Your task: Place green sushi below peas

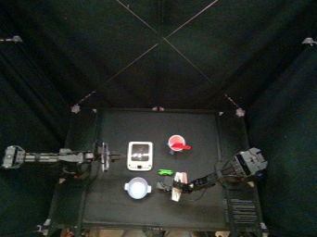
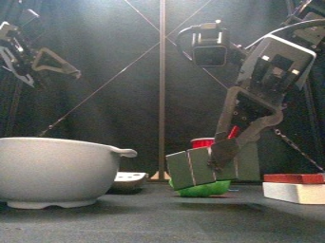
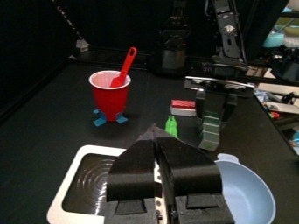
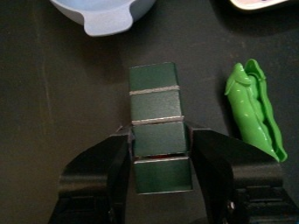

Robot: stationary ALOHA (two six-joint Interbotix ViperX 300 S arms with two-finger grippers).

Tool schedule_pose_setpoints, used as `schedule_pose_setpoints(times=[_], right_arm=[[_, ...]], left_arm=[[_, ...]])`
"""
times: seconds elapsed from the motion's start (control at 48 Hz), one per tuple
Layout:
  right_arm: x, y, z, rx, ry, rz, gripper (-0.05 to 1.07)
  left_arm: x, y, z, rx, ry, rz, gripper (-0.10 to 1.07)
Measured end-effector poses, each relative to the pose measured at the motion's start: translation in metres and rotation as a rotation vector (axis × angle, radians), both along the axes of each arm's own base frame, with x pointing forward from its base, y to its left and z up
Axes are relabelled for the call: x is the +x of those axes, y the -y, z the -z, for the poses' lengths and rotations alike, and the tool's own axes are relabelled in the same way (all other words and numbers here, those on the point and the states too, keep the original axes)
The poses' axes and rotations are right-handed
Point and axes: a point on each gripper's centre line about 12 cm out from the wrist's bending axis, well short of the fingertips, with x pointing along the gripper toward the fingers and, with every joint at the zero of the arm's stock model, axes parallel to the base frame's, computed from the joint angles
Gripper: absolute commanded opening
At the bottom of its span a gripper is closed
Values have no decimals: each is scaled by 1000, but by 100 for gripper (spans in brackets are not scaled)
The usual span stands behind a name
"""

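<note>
Peas [image 4: 258, 107] beside green sushi [image 4: 158, 125]

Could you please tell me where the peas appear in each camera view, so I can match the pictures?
Top view: peas lie right of the light bowl.
Front view: peas lie low at centre, right of the bowl.
Left wrist view: peas show just above the tool.
Right wrist view: peas lie beside the green sushi.
Shared landmark: the bowl.

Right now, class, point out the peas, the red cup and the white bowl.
peas [image 4: 258, 107]: right wrist view, middle of the pod.
red cup [image 3: 110, 94]: left wrist view, its side wall.
white bowl [image 2: 51, 171]: front view, its outer wall.
</note>
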Motion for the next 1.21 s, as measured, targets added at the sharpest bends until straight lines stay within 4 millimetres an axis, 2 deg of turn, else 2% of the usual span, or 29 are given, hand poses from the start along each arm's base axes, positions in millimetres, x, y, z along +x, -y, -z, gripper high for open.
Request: schedule_pose_setpoints(times=[0.25, 0.542, 0.792, 1.208], right_arm=[[1, -2, 0, 4, 5, -23, 84], [-1, -1, 2, 8, 0, -34, 98], [-3, 3, 4, 1, -6, -26, 98], [-3, 4, -5, 6, 14, -22, 98]], left_arm=[[0, 0, 0, 0, 0, 0, 32], [0, 0, 0, 0, -2, 0, 32], [0, 0, 0, 0, -2, 0, 32], [0, 0, 0, 0, 0, 0, 32]])
